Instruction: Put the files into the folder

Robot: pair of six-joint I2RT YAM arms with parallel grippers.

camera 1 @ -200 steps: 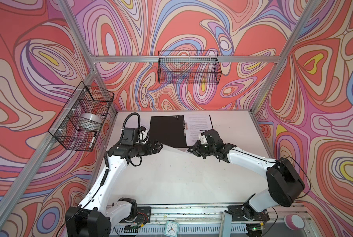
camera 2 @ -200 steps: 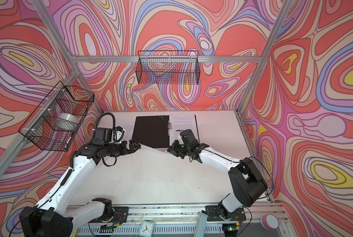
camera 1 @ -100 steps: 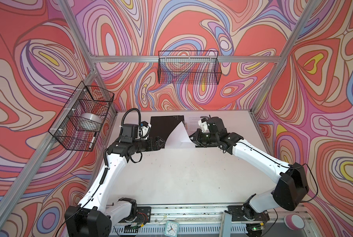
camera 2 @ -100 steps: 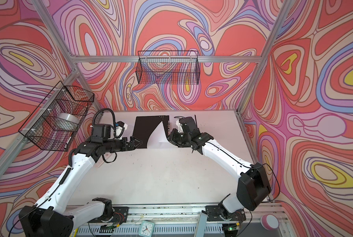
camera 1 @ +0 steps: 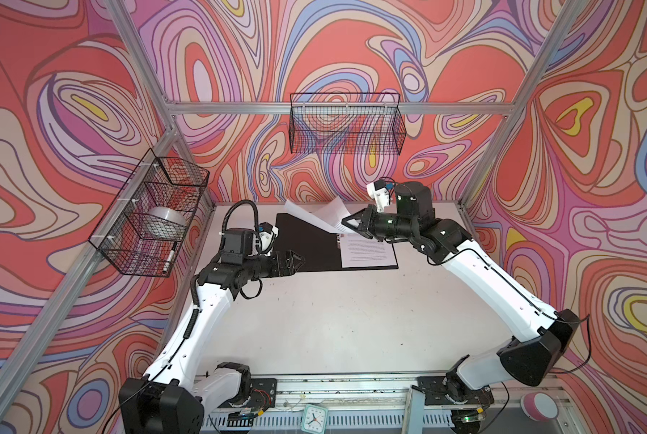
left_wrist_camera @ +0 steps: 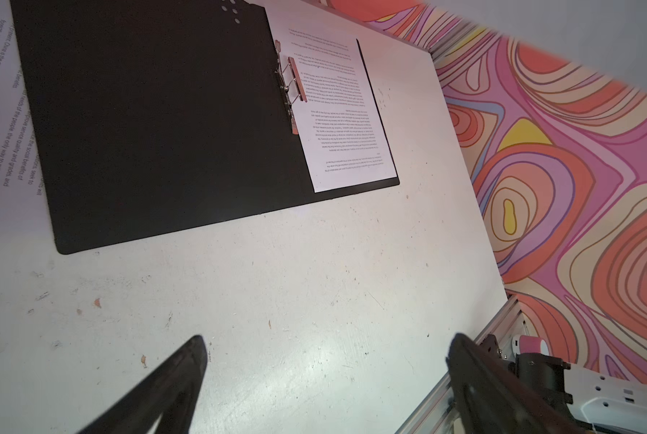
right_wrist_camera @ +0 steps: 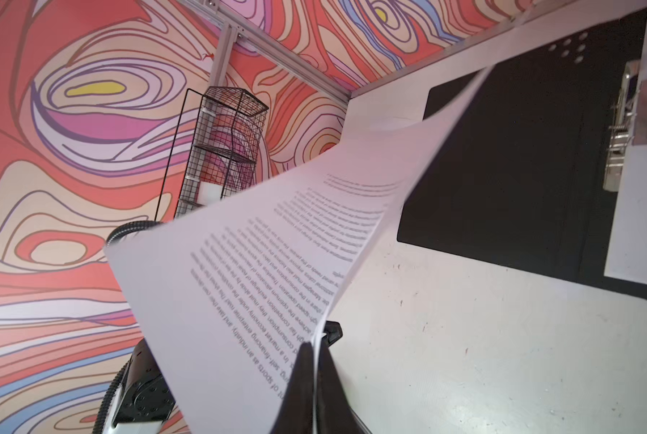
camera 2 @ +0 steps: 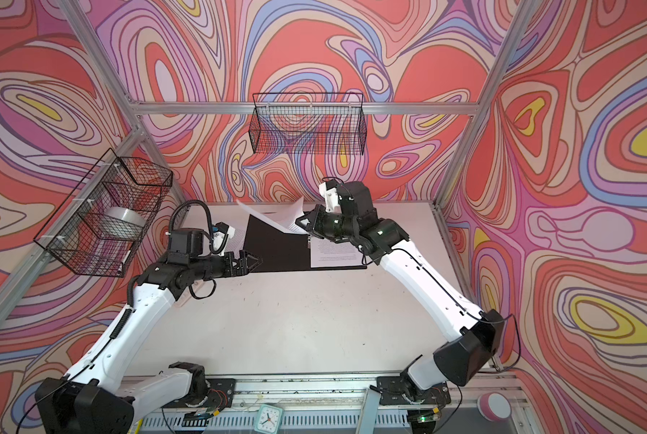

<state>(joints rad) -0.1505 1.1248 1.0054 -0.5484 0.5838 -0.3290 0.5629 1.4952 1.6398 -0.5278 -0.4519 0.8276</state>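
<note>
The folder (camera 1: pixel 307 244) (camera 2: pixel 277 248) lies open at the back of the table, black inside up, its metal clip (left_wrist_camera: pixel 290 86) along the spine. One printed sheet (camera 1: pixel 367 251) (left_wrist_camera: pixel 348 124) lies flat on its right half. My right gripper (camera 1: pixel 346 221) (camera 2: pixel 301 221) (right_wrist_camera: pixel 316 345) is shut on the edge of the files (camera 1: pixel 322 216) (right_wrist_camera: pixel 277 255), which curl in the air above the folder (right_wrist_camera: pixel 521 180). My left gripper (camera 1: pixel 301 259) (left_wrist_camera: pixel 325 342) is open and empty by the folder's front edge. Another sheet (left_wrist_camera: pixel 2 124) shows beside the folder's left edge.
A wire basket (camera 1: pixel 346 124) hangs on the back wall. A second basket (camera 1: pixel 153 214) on the left wall holds a tape roll. A small clock (camera 1: pixel 314 417) and a pink roll (camera 1: pixel 540 406) sit at the front rail.
My right gripper has risen with the files, swinging them from low in front of the folder to above it. The left gripper stayed open, nearly still.
</note>
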